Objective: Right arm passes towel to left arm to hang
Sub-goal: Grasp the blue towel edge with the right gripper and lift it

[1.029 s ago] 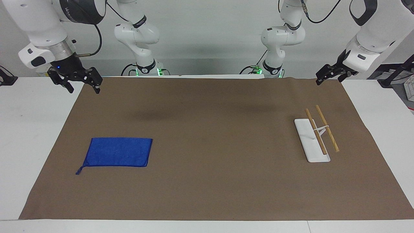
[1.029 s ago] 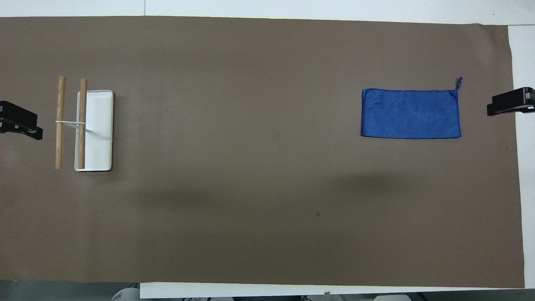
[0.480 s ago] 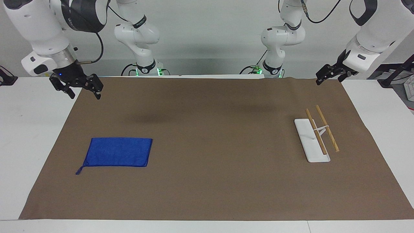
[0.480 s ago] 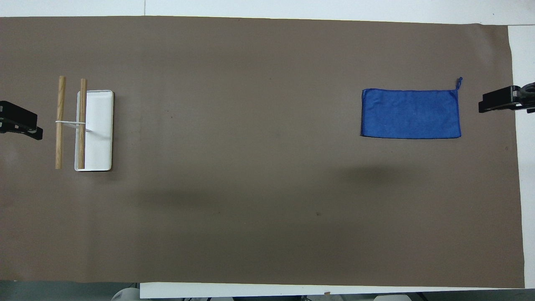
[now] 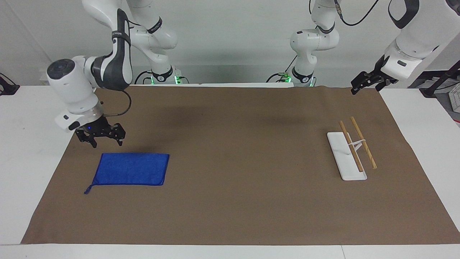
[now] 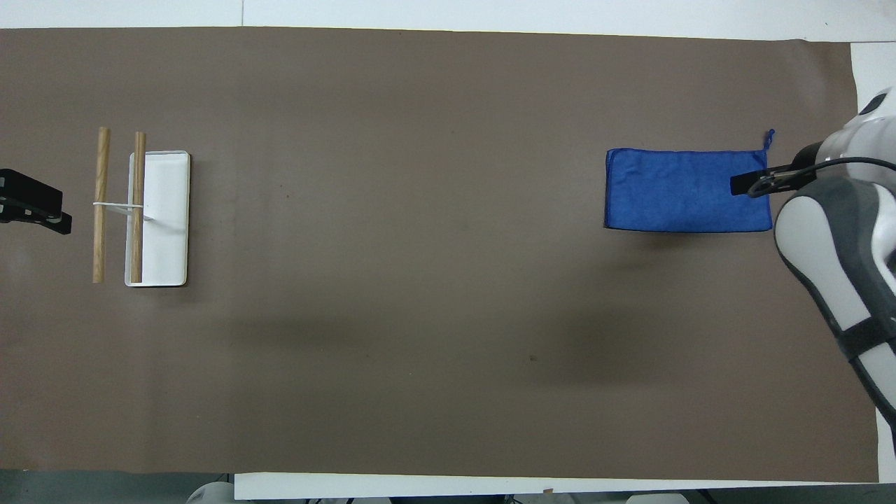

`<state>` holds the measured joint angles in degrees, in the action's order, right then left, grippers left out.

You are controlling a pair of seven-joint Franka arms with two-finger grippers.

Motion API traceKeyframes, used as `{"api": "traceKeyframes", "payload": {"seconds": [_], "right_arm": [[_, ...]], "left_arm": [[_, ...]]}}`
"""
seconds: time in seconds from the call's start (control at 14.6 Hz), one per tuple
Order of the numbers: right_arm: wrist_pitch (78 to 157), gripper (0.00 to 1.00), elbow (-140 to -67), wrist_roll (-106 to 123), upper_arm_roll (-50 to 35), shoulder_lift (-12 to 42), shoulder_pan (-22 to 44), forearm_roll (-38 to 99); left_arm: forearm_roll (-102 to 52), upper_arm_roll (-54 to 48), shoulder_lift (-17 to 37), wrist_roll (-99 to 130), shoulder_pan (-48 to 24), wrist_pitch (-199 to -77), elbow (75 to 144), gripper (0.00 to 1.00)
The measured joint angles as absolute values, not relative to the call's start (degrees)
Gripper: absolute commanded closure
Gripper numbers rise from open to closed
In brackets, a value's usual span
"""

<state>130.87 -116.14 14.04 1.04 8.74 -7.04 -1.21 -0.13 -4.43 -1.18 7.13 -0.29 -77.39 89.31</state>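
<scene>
— Towel (image 5: 131,169) is lying flat on the desk (image 5: 230,208) at the right arm's end, a blue terry rectangle with a corner loop. Step?

— Right gripper (image 5: 102,139) is hovering over its end by the loop, fingers spread, holding nothing: the approach. Next I'd expect lowering and pinching soft cloth.

— Left gripper (image 5: 363,85)?

— Waiting over the desk's corner near the wooden-bar rack (image 5: 350,153); fingers open.

left gripper (image 6: 35,203) cut by overhead edge, towel (image 6: 686,190) corner covered
</scene>
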Motion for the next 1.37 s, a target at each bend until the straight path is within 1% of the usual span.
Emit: {"api": "traceKeyframes", "payload": {"seconds": [0.21, 0.41, 0.62, 0.82, 1.1, 1.17, 1.24, 1.3, 1.37], "right_arm": [[134.85, 0.01, -116.56, 15.07, 1.11, 14.04, -7.35, -1.2], [139.16, 0.01, -117.57, 15.24, 1.1, 16.62, -7.35, -1.2], [141.89, 0.05, -119.19, 15.36, 1.09, 17.23, -7.35, -1.2], [142.46, 0.11, -119.56, 15.44, 0.94, 17.29, -7.35, -1.2], [142.53, 0.13, -120.3, 15.48, 0.67, 17.31, -7.34, -1.2], [142.59, 0.17, -120.45, 15.48, 0.66, 17.35, -7.35, -1.2], [142.65, 0.37, -120.47, 15.48, 0.66, 17.35, -7.35, -1.2], [142.65, 0.63, -120.46, 15.48, 0.59, 17.34, -7.34, -1.2], [142.64, 0.86, -120.46, 15.49, 0.56, 17.34, -7.34, -1.2]], "left_arm": [[-0.13, -4.43, -1.18, 7.13, -0.29, -77.39, 89.31, 0.0], [-0.13, -4.43, -1.18, 7.13, -0.29, -77.39, 89.31, 0.0], [-0.13, -4.43, -1.18, 7.13, -0.29, -77.39, 89.31, 0.0], [-0.13, -4.43, -1.18, 7.13, -0.29, -77.39, 89.31, 0.0], [-0.13, -4.43, -1.18, 7.13, -0.29, -77.39, 89.31, 0.0], [-0.13, -4.43, -1.18, 7.13, -0.29, -77.39, 89.31, 0.0], [-0.13, -4.43, -1.18, 7.13, -0.29, -77.39, 89.31, 0.0], [-0.13, -4.43, -1.18, 7.13, -0.29, -77.39, 89.31, 0.0], [-0.13, -4.43, -1.18, 7.13, -0.29, -77.39, 89.31, 0.0]]}}
